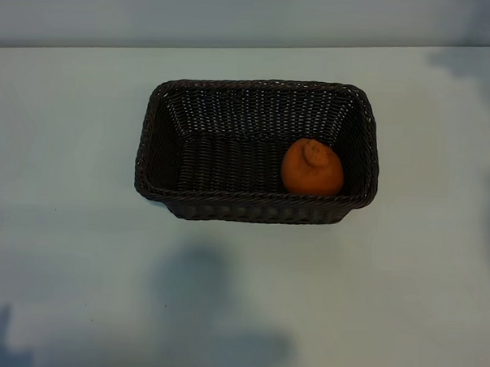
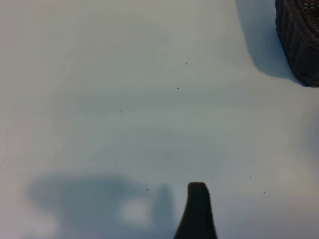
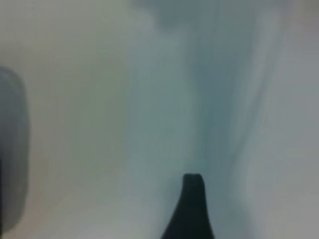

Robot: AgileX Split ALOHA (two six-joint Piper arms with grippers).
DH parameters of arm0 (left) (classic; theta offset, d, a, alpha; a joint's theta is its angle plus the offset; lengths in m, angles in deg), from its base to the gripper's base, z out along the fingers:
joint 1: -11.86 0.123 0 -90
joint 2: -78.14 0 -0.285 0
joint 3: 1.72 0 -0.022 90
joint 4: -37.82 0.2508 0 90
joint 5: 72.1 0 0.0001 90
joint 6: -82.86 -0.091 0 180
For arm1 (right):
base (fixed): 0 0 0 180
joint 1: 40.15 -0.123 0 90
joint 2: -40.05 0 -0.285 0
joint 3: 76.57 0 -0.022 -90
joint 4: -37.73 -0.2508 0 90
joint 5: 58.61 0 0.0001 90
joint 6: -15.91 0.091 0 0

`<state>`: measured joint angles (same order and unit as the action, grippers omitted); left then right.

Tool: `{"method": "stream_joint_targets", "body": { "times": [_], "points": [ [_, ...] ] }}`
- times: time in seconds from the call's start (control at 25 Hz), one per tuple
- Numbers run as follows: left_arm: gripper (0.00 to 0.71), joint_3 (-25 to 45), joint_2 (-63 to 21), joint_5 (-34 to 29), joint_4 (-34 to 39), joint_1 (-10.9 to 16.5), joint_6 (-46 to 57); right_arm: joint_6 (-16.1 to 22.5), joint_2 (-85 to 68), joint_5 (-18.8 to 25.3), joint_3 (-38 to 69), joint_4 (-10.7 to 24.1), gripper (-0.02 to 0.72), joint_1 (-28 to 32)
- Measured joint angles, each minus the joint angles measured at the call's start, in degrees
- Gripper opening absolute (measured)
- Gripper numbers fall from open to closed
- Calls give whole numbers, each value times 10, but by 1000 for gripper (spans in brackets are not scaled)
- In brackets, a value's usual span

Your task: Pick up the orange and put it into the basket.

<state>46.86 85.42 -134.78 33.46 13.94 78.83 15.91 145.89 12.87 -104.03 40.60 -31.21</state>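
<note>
The orange (image 1: pixel 312 168) lies inside the dark brown wicker basket (image 1: pixel 153 139), in its right half close to the near wall, knobby bump up. The basket stands on the pale table in the middle of the exterior view. Neither arm shows in that view; only their shadows fall on the table near the front edge. Of the left gripper, one dark fingertip (image 2: pixel 198 196) shows over bare table, with a corner of the basket (image 2: pixel 301 40) farther off. Of the right gripper, one dark fingertip (image 3: pixel 193 189) shows over blurred table. Nothing is held by either gripper.
The pale table (image 1: pixel 79 249) runs wide on every side of the basket. Its far edge meets a light wall (image 1: pixel 236 20) behind. A grey blurred shape (image 3: pixel 11 149) sits at the edge of the right wrist view.
</note>
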Motion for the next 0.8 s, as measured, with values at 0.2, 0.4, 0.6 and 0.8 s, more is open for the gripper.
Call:
{"method": "stream_joint_targets", "body": {
  "times": [0.2, 0.4, 0.6, 0.8],
  "points": [
    [592, 0, 0, 0, 0, 0, 0, 6, -109, 0, 10, -5, 590, 0],
    [592, 0, 0, 0, 0, 0, 0, 4, -246, -4, 86, 3, 590, 0],
    [592, 0, 0, 0, 0, 0, 0, 0, -413, -11, 208, 11, 590, 0],
    [592, 0, 0, 0, 0, 0, 0, 0, -600, -11, 322, 15, 590, 0]
  ]
}}
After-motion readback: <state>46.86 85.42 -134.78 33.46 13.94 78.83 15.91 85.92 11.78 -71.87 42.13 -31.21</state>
